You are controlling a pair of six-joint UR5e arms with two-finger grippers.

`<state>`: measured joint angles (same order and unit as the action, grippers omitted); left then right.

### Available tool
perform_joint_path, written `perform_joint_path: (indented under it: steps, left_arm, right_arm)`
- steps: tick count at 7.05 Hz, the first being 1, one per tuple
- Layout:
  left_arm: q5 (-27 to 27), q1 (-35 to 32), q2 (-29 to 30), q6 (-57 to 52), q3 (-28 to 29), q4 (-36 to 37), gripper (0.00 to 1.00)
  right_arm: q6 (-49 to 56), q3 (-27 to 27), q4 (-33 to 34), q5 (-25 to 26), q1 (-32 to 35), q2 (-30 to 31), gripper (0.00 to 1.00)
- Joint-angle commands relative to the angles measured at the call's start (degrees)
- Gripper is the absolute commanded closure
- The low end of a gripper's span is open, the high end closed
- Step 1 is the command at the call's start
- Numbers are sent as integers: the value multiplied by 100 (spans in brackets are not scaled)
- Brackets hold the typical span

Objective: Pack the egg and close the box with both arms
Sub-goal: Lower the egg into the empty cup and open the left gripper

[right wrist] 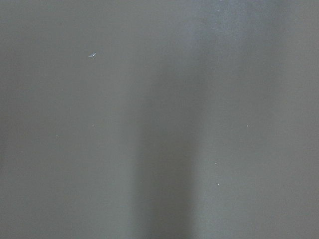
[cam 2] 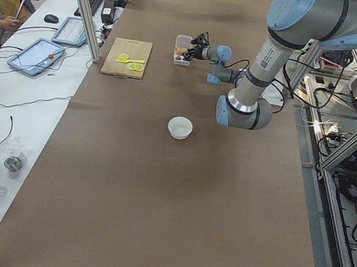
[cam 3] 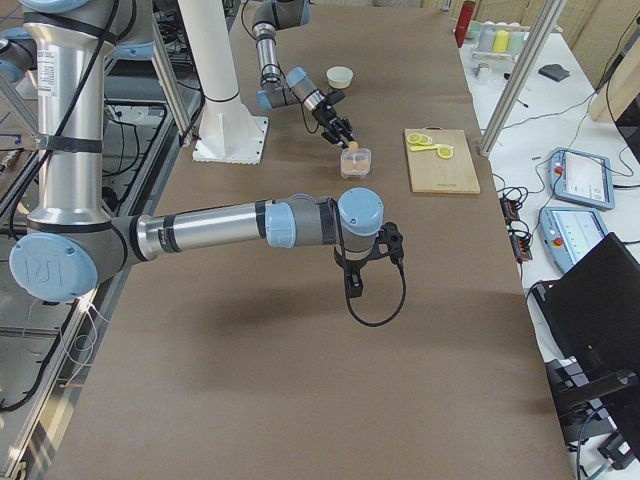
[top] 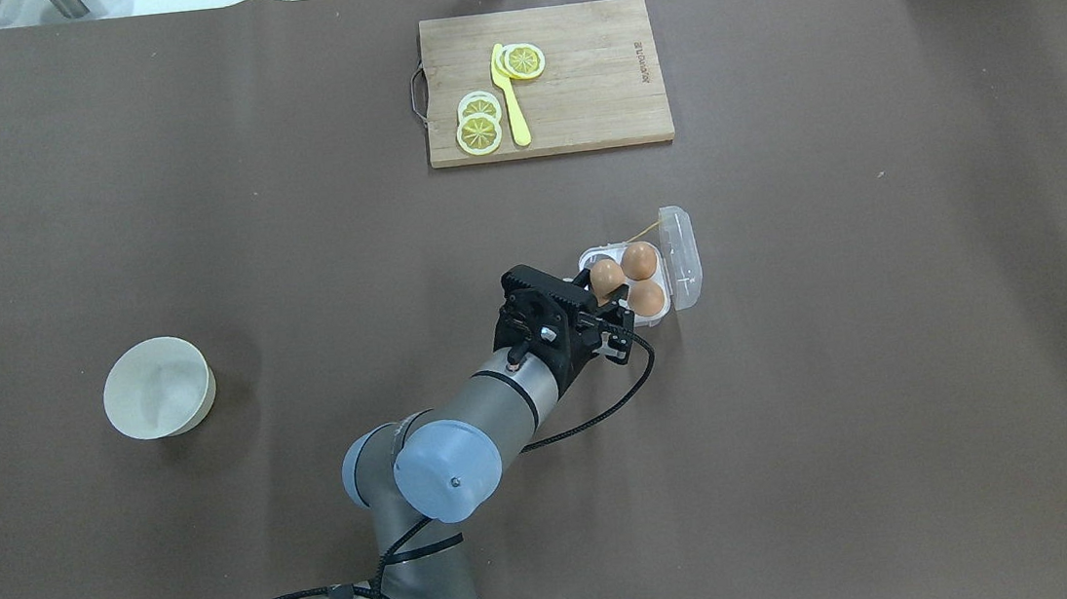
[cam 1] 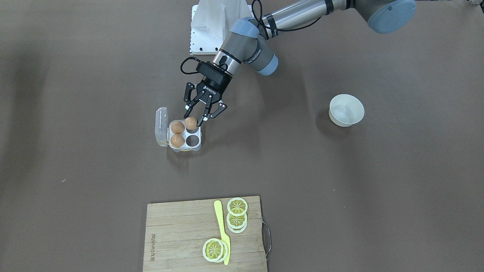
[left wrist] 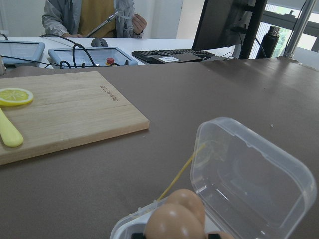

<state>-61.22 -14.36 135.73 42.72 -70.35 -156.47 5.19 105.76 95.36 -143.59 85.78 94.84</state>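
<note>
Exterior front-facing view: the box (cam 1: pixel 184 146) stands open; its lid (cam 1: pixel 161 126) is upright on the side away from the left arm; two packed eggs (cam 1: pixel 177 127) fill the cups next to the lid; the bare cup (cam 1: pixel 193 140) lies on the box's open side, far from the robot.

Egg: the egg (cam 1: pixel 191 122) is over the box's cup nearest the robot, beside the bare cup; it rides higher than its two neighbours, so I judge it not yet seated.

Left gripper: the left gripper (cam 1: pixel 196 118) leans over the box from the robot's side; one finger stands on each side of the egg and they appear clamped on it; pad contact is too small to confirm.

Right gripper: the right gripper (cam 3: pixel 353 280) hangs well apart from the box, on its robot's-right side; only the exterior right view shows it, and its jaws are wide apart.

Step in hand: lowering the egg into its cup; lid closing not begun.

Risk, early release: an egg let go high or off-centre could strike the cup rim and roll out of the box.

Risk, collision: clearance beside the neighbouring egg is tight; a descending finger could nudge that egg or the thin wall; nothing steadies the light box, so it could slide or tip.

Risk, grip force: too hard a squeeze could crack the shell.

Risk, closing: pressing the lid with one arm alone could push the box away; the right arm has far to come.
</note>
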Motion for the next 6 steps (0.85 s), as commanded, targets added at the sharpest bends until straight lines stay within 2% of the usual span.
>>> perform_joint_path:
  steps: [1,2,3,4,5,6]
  left_arm:
    - [-39,56,-11,0,-49,-24,85]
    - [-22,57,-11,9,-67,-68,62]
    - [-13,57,-11,26,-58,-112,51]
    - [-5,65,-2,52,-58,-112,31]
    - [-4,57,6,53,-58,-112,25]
    - [4,57,15,53,-58,-121,3]
  right_arm:
    - [0,-3,0,-2,0,-1,0]
    - [0,6,0,-2,0,-1,0]
    - [0,6,-9,-2,0,-1,0]
    - [0,-2,-9,-2,0,-9,0]
    - [0,6,-9,-2,0,-9,0]
    - [0,6,-18,-2,0,-9,0]
